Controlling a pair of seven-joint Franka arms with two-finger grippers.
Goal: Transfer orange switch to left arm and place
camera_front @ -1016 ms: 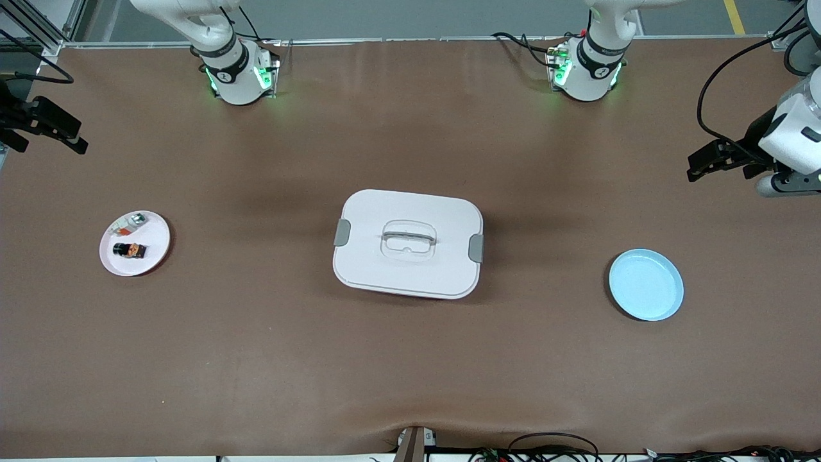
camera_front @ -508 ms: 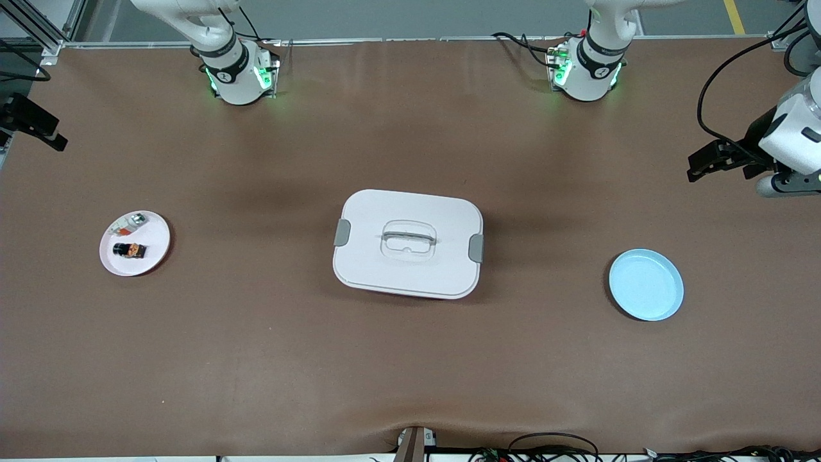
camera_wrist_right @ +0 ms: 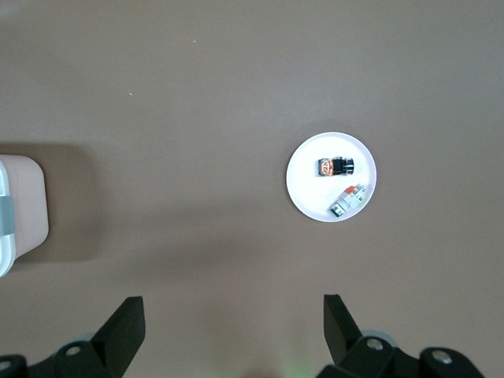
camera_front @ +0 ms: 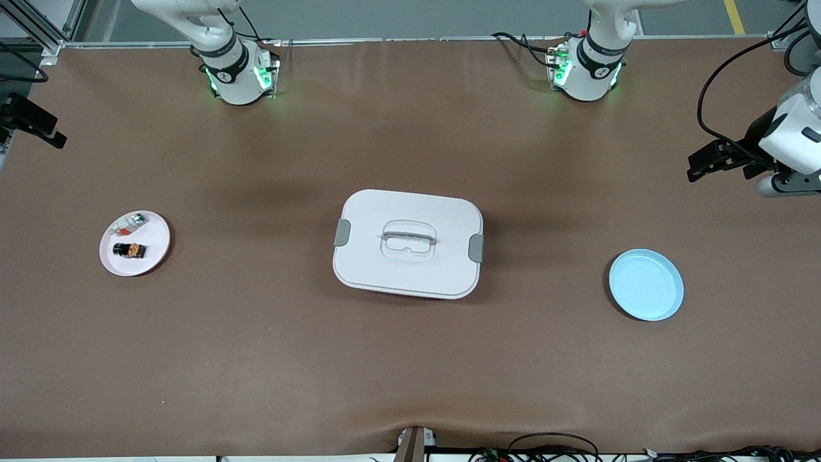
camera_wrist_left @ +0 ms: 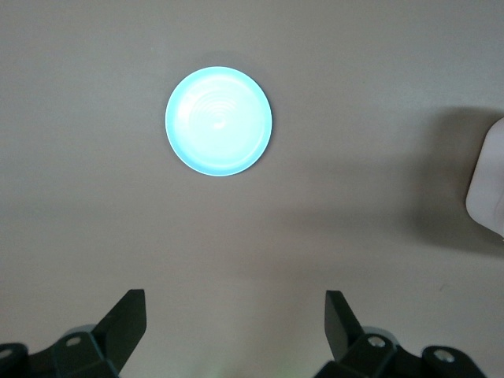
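The orange switch [camera_front: 129, 250] [camera_wrist_right: 336, 166], black with an orange end, lies on a small white plate [camera_front: 158, 239] [camera_wrist_right: 309, 195] toward the right arm's end of the table. The white box [camera_front: 408, 269] [camera_wrist_right: 22, 206] with grey clips stands mid-table. My right gripper [camera_front: 50, 133] [camera_wrist_right: 232, 319] hangs high over the table edge at its own end, open and empty, with plate and switch well below it. My left gripper [camera_front: 696, 165] [camera_wrist_left: 235, 315] hovers open and empty over the table at the left arm's end.
A silver-and-clear small part [camera_front: 131, 222] [camera_wrist_right: 347, 198] shares the white plate. An empty light-blue plate [camera_front: 646, 285] [camera_wrist_left: 219, 120] sits toward the left arm's end, nearer the front camera than the left gripper. A corner of the box [camera_wrist_left: 490, 189] shows in the left wrist view.
My right gripper has drawn back toward the table edge at its end, so less of it shows in the front view. The left arm, switch and box have not moved.
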